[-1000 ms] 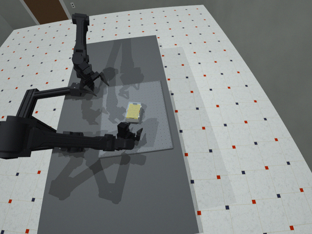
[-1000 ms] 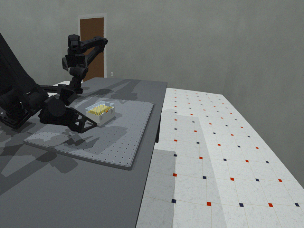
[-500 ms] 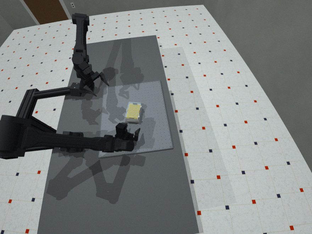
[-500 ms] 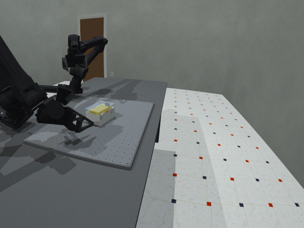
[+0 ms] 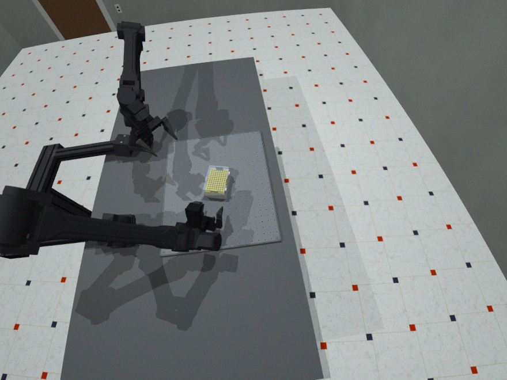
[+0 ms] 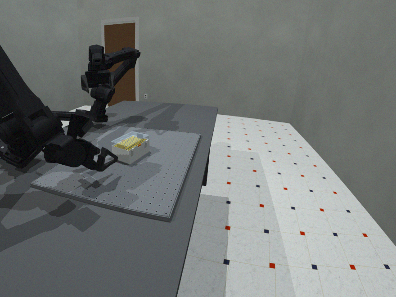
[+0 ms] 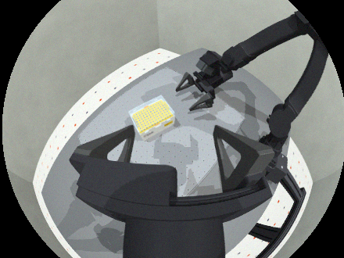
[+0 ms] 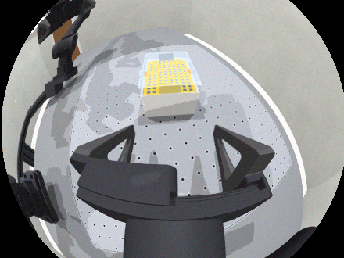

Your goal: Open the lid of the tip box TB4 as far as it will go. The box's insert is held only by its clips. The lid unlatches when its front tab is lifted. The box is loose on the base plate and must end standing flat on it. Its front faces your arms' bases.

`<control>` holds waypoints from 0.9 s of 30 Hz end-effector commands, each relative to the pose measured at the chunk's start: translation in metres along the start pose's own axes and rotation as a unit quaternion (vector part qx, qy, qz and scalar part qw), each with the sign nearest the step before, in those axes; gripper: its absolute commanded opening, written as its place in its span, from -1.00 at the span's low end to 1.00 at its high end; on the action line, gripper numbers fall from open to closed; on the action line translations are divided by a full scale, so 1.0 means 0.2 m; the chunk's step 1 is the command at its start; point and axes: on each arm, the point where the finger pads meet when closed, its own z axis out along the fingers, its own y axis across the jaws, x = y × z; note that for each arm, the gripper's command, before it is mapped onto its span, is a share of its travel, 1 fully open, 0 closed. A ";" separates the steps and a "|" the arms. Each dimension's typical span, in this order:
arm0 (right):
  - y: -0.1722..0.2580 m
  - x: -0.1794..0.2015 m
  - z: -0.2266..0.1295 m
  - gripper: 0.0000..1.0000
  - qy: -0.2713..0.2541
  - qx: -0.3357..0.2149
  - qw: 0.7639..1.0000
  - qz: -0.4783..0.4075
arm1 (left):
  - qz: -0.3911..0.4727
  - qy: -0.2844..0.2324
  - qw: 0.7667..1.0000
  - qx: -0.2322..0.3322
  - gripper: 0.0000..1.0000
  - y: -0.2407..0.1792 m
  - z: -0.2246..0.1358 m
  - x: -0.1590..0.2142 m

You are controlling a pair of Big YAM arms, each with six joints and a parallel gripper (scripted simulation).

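Standing on the base plate [image 5: 253, 220] [image 6: 140, 191] [image 7: 146, 156] — tip box [image 5: 216, 196] [image 6: 129, 156] [image 7: 156, 134] [image 8: 170, 106], lid [image 5: 219, 167] [image 6: 119, 139] [image 7: 156, 101] [image 8: 167, 56] over its insert [image 5: 216, 181] [image 6: 129, 143] [image 7: 153, 115] [image 8: 168, 74]. Right hand [image 5: 220, 216] [image 6: 110, 159] [image 7: 184, 100] [image 8: 173, 126] open near box; left hand [image 5: 166, 147] [image 6: 99, 90] [image 7: 173, 126] [image 8: 62, 21] open — farther off.

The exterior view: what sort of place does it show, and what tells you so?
Probably a robotics lab or test room: two black robot arms, a perforated base plate and a tip box on it.

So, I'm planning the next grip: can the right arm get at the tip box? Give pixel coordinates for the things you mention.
Probably yes: the right gripper [image 6: 110, 161] [image 8: 173, 129] is open, facing the tip box [image 6: 126, 155] [image 8: 170, 105], with nothing visible between them.
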 end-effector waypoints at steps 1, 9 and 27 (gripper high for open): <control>-0.07 -0.02 -0.01 1.00 0.000 -0.020 0.999 -0.043 | -0.020 -0.023 1.000 -0.001 1.00 0.02 -0.02 -0.16; -0.06 -0.02 -0.03 1.00 -0.003 -0.042 0.999 -0.018 | -0.020 -0.023 1.000 -0.001 1.00 0.02 -0.02 -0.16; -0.02 -0.04 0.11 1.00 -0.004 -0.048 0.999 -0.019 | -0.020 -0.023 1.000 -0.001 1.00 0.02 -0.02 -0.16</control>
